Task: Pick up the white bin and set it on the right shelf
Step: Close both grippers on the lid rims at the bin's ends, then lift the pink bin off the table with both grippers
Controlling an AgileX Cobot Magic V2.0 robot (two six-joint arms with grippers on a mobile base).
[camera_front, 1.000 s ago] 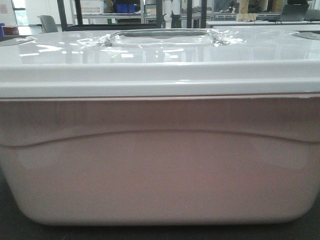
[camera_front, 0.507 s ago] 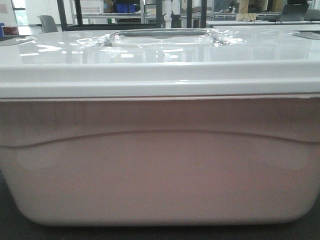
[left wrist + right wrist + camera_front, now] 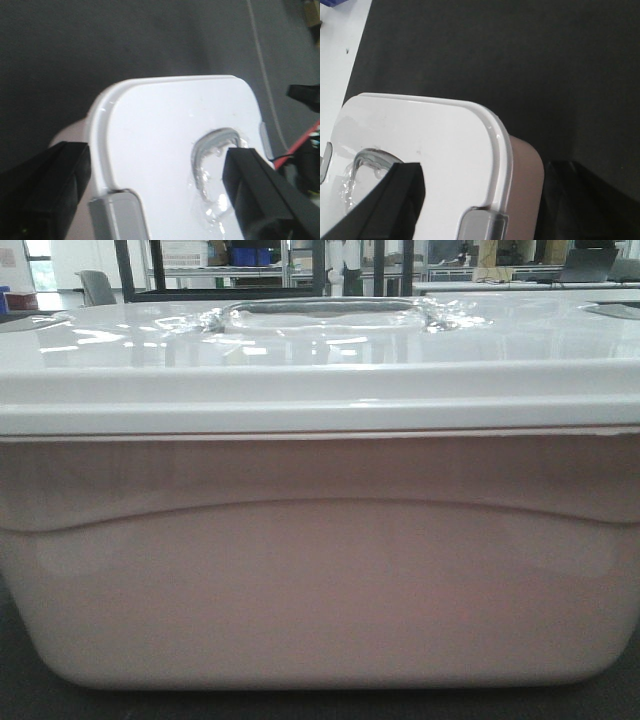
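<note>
Bracketing the white bin (image 3: 320, 570) from both ends, the 2 arms look to be at the grab step, with the carry to the right shelf not yet begun. The bin sits on the dark worktop (image 3: 100, 45) and fills the front view. Its glossy lid (image 3: 320, 360) is on, with the recessed handle (image 3: 320, 315) at the centre.

The left end effector (image 3: 155, 155) is released. Its jaws stand wide apart, 1 finger outside the bin's wall and the other above the lid beside the handle, so the lid's rim and a grey latch clip (image 3: 117, 215) lie between them. The right end effector (image 3: 482, 172) mirrors this at the other end: also released, 1 finger over the lid, 1 beyond the pinkish wall, and a second latch clip (image 3: 482, 225) in the gap. Whether any finger touches the plastic, I cannot tell.

My judgement is that the next move calls for both sets of jaws to clamp on the rim together, then an even lift. The tub is wide and its lid slick, so uneven pressure could tilt it or let it slip. The right shelf cannot be made out with certainty in any view.

No brand, label or legible writing shows on the bin or lid. Blue crates (image 3: 250, 255) stand far behind, too small to read.
</note>
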